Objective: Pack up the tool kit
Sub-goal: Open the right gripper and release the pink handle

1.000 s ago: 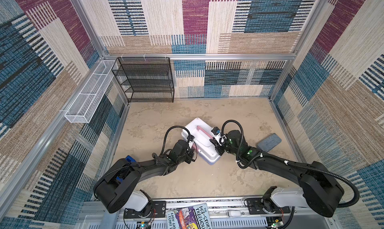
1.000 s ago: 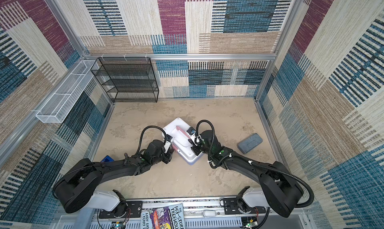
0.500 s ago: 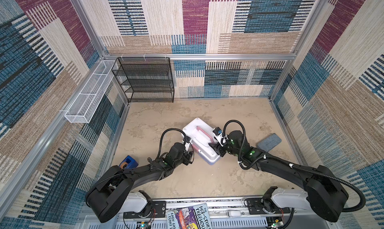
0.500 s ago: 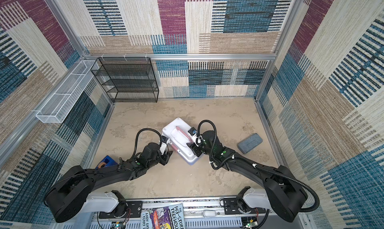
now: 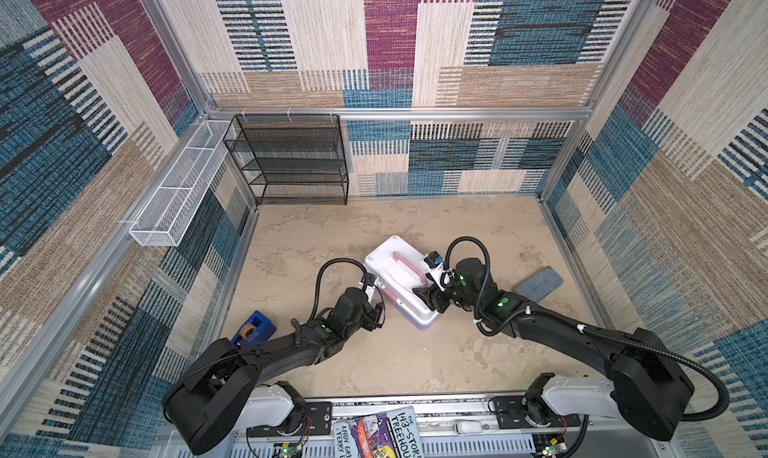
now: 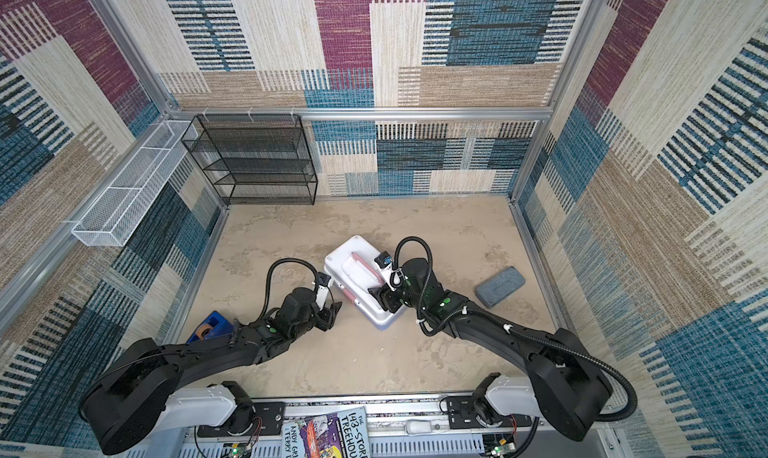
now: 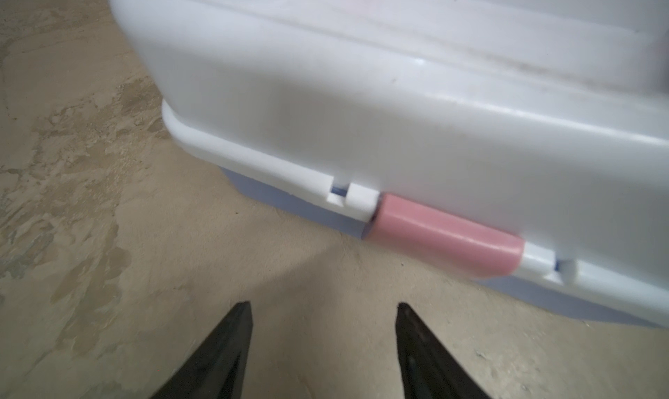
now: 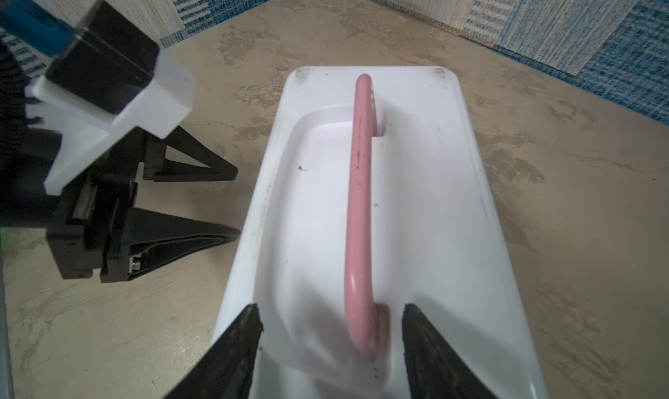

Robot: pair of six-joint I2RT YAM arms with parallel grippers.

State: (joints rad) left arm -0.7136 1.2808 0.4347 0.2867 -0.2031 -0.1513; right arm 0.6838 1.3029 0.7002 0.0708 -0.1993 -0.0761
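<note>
The tool kit is a closed toolbox (image 5: 386,269) (image 6: 353,279) with a white lid, a pink handle (image 8: 358,216) standing up, a pink latch (image 7: 445,241) and a light-blue base, standing mid-floor. My left gripper (image 5: 376,308) (image 6: 334,310) (image 7: 324,305) (image 8: 236,201) is open and low over the floor, just off the latch side, touching nothing. My right gripper (image 5: 420,294) (image 6: 376,297) (image 8: 330,308) is open above the lid's near end. Its fingers stand either side of the handle's end, and nothing is gripped.
A black wire-mesh shelf rack (image 5: 291,161) stands at the back left, and a white mesh basket (image 5: 178,186) hangs on the left wall. A grey-blue flat case (image 5: 539,283) lies right of the toolbox. A blue tape dispenser (image 5: 253,329) sits front left, and a book (image 5: 378,435) lies on the front rail.
Both grippers have opened. The left one has drawn back a little from the toolbox's latch side. The right one has eased off the lid's near end. The toolbox stays put.
</note>
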